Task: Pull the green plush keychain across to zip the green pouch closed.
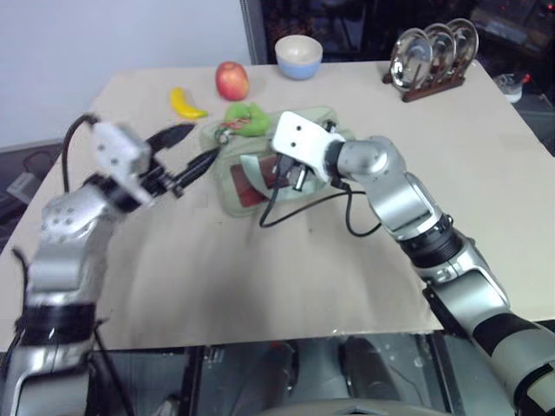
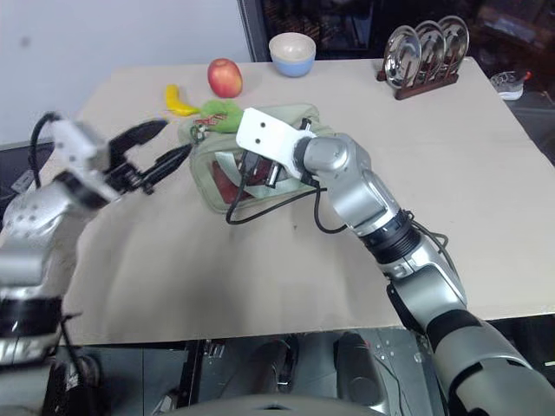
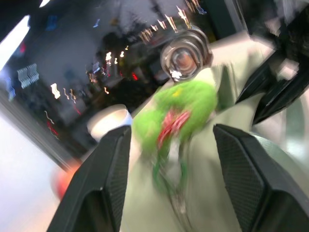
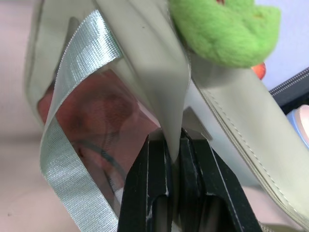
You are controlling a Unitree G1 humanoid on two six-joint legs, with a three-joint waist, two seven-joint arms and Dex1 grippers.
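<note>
A lab-like test space is suggested by a paper-covered table (image 1: 286, 286) set with staged props against a plain wall (image 1: 104, 43).

Left gripper (image 1: 192, 149) fingers spread, just at nine o'clock of the green pouch (image 1: 238, 186); green plush keychain (image 1: 246, 120) on the pouch's twelve o'clock edge

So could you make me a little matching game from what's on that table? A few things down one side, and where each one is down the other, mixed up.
Things:
1. apple
2. bowl
3. green plush keychain
4. metal plates

Places:
A. on top of the green pouch
B. upright in a wooden rack
C. next to the banana
D. at the table's far edge, beside the apple

Pairs: 1-C, 2-D, 3-A, 4-B
</note>
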